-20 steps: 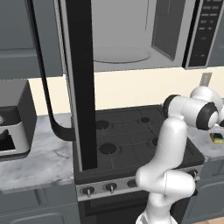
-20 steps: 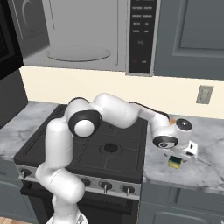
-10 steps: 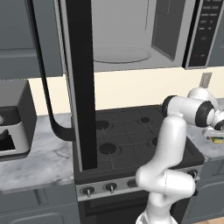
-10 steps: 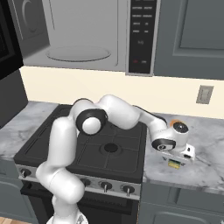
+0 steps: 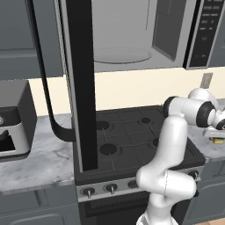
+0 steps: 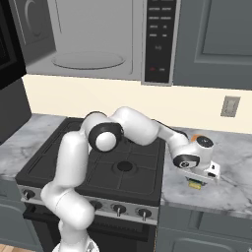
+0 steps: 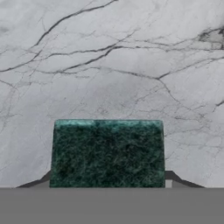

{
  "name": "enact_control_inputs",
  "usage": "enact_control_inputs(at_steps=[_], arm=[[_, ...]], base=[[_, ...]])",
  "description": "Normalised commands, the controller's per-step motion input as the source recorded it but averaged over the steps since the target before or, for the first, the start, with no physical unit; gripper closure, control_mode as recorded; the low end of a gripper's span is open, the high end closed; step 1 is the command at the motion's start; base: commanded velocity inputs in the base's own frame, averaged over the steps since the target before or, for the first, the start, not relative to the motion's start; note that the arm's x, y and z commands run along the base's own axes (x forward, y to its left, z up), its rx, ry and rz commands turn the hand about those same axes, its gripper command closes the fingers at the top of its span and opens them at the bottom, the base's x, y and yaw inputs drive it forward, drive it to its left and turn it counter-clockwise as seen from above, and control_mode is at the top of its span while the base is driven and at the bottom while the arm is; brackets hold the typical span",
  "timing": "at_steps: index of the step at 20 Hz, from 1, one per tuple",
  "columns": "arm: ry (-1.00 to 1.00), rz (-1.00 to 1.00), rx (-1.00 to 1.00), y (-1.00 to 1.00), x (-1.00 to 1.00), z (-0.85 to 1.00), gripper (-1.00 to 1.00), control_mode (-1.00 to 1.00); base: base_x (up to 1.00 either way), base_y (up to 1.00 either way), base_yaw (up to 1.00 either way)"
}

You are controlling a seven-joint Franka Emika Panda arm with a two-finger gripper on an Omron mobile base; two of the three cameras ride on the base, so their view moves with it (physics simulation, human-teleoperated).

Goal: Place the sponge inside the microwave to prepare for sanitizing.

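The sponge [image 7: 107, 153] lies flat on the marble counter [image 7: 109, 61] right of the stove, dark green scrub side up. A sliver of it peeks out under the hand [image 6: 197, 184] and at the frame's right edge [image 5: 218, 140]. My gripper [image 7: 108, 179] is down over it, one dark tip against each short side, shut on it. From the right the gripper [image 6: 198, 181] points straight down. The microwave [image 6: 98, 39] hangs above the stove with its black door [image 5: 79, 83] swung wide open and its glass turntable [image 6: 88, 60] bare.
The black stove [image 6: 118, 162] lies left of the sponge. A small orange piece [image 6: 197, 137] sits just behind the hand. A wall outlet [image 6: 229, 106] is at the back right, and a dark boxy appliance [image 5: 11, 118] stands far left. The open door hangs over the stove's left half.
The hand has dropped the last bit onto the sponge, and the jaws have closed in from wide open to its sides. The sponge has not moved.
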Motion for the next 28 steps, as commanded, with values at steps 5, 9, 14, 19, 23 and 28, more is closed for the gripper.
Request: enact_control_inputs(at_steps=[5,9,14,19,23,28], arm=[[0.0,0.0,0.0,0.05,-0.04,0.02,1.0,-1.0],[-0.13,0.0,-0.07,0.5,-0.37,0.44,1.0,-1.0],[-0.1,0.0,0.0,0.35,-0.57,0.85,1.0,-1.0],[-0.21,0.0,-0.13,0.93,-0.96,0.7,1.0,-1.0],[-0.17,0.0,-0.05,0.69,-0.72,0.71,1.0,-1.0],[-0.09,0.0,-0.21,0.76,-0.16,0.65,1.0,-1.0]], base=[[0.0,0.0,0.0],[0.0,0.0,0.0],[0.0,0.0,0.0],[0.0,0.0,0.0],[0.0,0.0,0.0],[0.0,0.0,0.0]])
